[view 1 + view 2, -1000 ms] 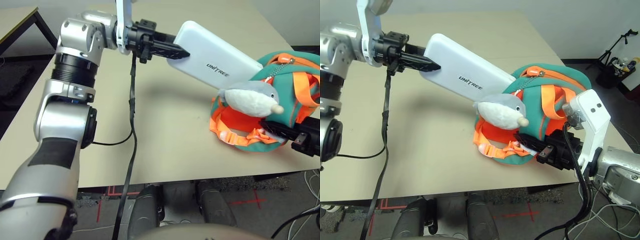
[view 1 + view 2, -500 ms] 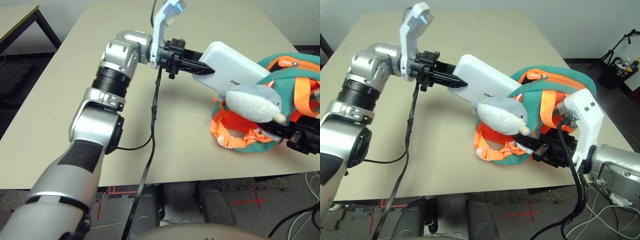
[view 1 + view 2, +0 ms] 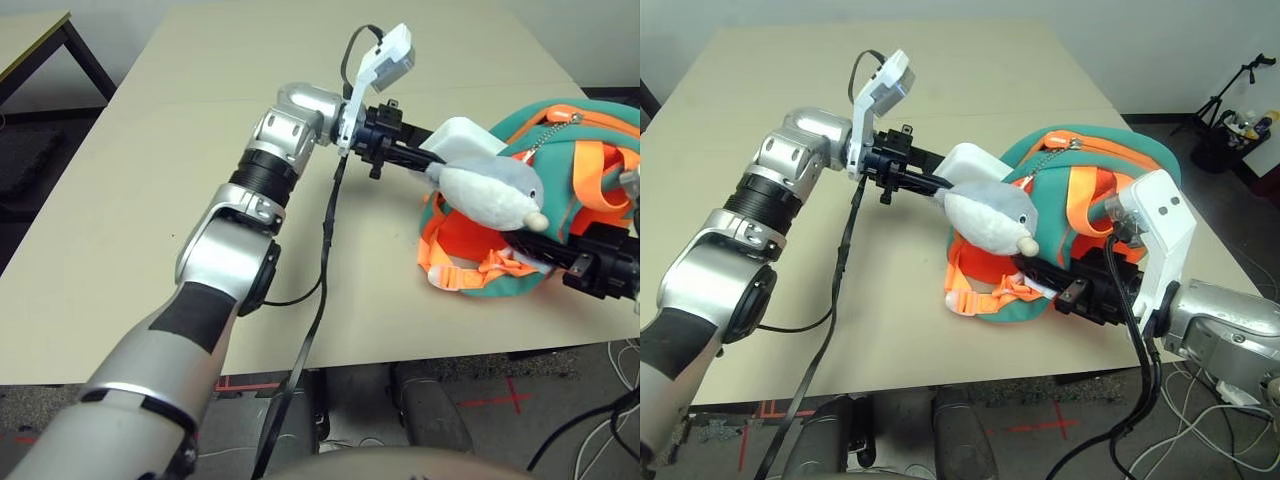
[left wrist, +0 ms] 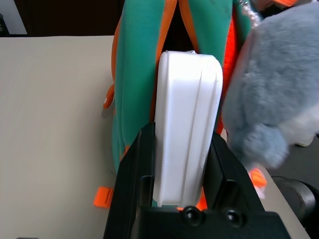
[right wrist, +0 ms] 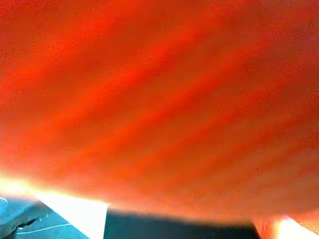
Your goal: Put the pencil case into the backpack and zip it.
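Right now the robot's left gripper [image 3: 436, 160] has the white hard-shell pencil case [image 4: 185, 119] pinched between its two black fingers, one pressed to each broad face. The case stands on its narrow edge, and its far end is at the dark, unzipped mouth of the small teal-and-orange backpack [image 3: 1102, 146], with the rest sticking out toward the gripper. How deep the end goes, I can't tell from where I stand.

Beside the case hangs the grey-and-white plush animal charm [image 3: 990, 218], on a silvery bead chain [image 3: 1045, 160] by the orange-trimmed zipper, covering part of the case from above. The right gripper [image 3: 1028, 264] is down at the backpack's near side, just past the plush, over the orange fabric; whether it is open or closed on anything there, I can't tell. An orange strap with its buckle [image 3: 967, 302] lies slack on the beige tabletop [image 3: 890, 320], near the table's front edge, and a black cable [image 3: 836, 270] hangs from the left wrist.
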Tool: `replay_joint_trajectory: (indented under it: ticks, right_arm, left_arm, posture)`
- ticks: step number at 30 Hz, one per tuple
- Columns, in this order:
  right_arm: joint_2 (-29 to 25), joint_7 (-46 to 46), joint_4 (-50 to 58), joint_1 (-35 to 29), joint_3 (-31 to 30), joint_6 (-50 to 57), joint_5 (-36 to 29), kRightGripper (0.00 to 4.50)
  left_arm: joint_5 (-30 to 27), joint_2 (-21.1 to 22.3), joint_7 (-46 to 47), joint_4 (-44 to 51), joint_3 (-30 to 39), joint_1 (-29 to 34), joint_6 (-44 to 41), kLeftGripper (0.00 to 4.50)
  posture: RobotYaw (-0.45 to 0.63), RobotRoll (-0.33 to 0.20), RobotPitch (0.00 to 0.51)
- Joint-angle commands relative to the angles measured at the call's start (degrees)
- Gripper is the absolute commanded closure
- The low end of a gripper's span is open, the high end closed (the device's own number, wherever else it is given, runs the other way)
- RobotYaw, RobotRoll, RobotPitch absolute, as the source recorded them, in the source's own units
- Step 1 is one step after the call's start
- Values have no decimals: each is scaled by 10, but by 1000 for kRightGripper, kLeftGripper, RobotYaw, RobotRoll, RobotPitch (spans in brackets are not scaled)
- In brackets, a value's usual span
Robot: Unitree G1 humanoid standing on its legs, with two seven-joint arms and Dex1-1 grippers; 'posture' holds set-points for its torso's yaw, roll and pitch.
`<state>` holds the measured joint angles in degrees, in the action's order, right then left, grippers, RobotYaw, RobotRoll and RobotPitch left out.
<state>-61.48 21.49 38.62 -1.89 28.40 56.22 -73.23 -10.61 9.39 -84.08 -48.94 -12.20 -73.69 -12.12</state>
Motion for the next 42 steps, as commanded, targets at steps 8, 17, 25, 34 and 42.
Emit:
replay_joint_trajectory:
  ticks: [8,17,25,34,42]
  right_arm:
    - [7,-7,13,2,-9,2,-2,4307]
    - [7,-6,11,6,-10,0,0,4307]
    - [11,1,5,10,-19,-2,8,4307]
    - [19,8,-3,31,-36,-1,23,4307]
    - [25,3,6,24,-29,1,23,4307]
  left_arm:
    - [29,-23,8,-54,-7,11,29,3171]
    - [-7,47,-42,61,16,-11,-52,1569]
    - [-50,154,-72,145,44,-56,-189,0]
    - [-17,120,-17,37,39,-74,-84,2655]
    - [8,53,12,-104,55,-115,15,4500]
  posture:
    - [-275,0,139]
    - [-254,0,141]
    - [-223,0,141]
    - [-229,0,131]
    - [-263,0,125]
